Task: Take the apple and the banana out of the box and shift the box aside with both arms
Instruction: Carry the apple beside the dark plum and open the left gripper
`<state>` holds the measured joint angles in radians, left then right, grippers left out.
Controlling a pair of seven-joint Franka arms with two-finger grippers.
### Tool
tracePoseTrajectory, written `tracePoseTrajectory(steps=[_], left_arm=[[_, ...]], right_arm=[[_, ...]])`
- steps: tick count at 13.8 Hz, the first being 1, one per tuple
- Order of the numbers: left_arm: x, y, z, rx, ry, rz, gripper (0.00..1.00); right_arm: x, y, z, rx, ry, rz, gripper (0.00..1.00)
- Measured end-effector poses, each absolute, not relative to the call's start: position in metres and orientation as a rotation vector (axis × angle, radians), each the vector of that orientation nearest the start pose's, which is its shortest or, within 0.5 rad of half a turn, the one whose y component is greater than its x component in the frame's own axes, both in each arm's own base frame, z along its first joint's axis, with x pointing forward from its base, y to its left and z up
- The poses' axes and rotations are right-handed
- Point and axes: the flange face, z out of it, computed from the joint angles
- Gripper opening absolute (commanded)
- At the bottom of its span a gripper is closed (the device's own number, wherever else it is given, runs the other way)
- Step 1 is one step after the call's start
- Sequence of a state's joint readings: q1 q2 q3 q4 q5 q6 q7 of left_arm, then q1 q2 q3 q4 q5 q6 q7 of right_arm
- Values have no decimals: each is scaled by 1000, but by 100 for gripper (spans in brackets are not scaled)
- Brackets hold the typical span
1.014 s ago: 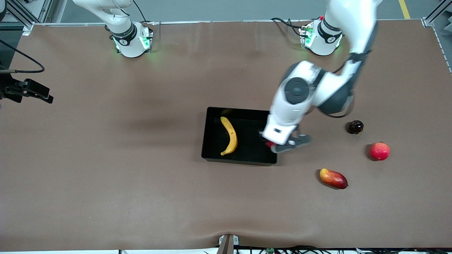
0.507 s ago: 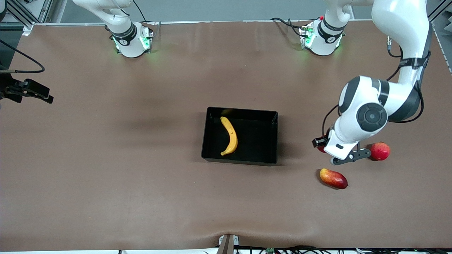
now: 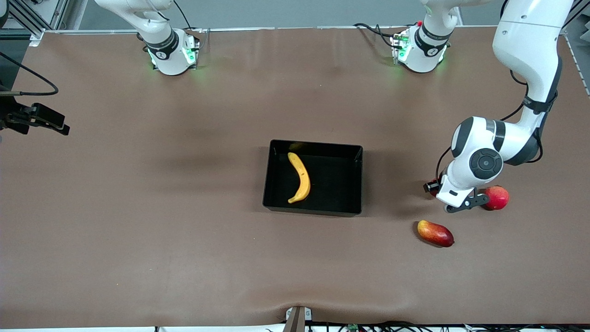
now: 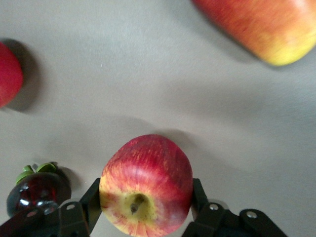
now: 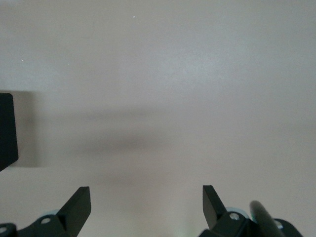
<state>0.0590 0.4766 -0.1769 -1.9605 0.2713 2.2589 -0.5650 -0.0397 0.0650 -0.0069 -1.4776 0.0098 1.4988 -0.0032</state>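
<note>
While left arm (image 3: 488,152) bends down over table, jaws pinch apple (image 4: 146,183); right jaws spread.

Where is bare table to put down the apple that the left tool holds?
The left tool holds the apple over a crowded spot: mango, pink-red fruit and a dark mangosteen lie close. Bare cloth lies between the box and the mango. The right tool waits open over bare table.
</note>
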Motion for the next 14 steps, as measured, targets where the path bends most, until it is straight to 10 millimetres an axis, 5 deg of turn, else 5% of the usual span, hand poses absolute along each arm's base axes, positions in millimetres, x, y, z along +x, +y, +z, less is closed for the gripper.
tracePoseTrajectory(steps=[3,6,7,11,14], left_arm=[[589,-62,213,-2945,-393,201,6],[584,-58,207,-2940,-398,222,66],[583,-57,206,-2939,-401,226,100],[588,-55,212,-2944,-408,204,100],[599,-58,250,-2956,-413,107,100]], right_arm=[[567,-25,625,-3130,67,69,100],[567,-25,625,-3130,67,69,100],[567,-25,625,-3130,67,69,100],[567,-25,625,-3130,67,69,100],[567,-25,625,-3130,67,70,100]])
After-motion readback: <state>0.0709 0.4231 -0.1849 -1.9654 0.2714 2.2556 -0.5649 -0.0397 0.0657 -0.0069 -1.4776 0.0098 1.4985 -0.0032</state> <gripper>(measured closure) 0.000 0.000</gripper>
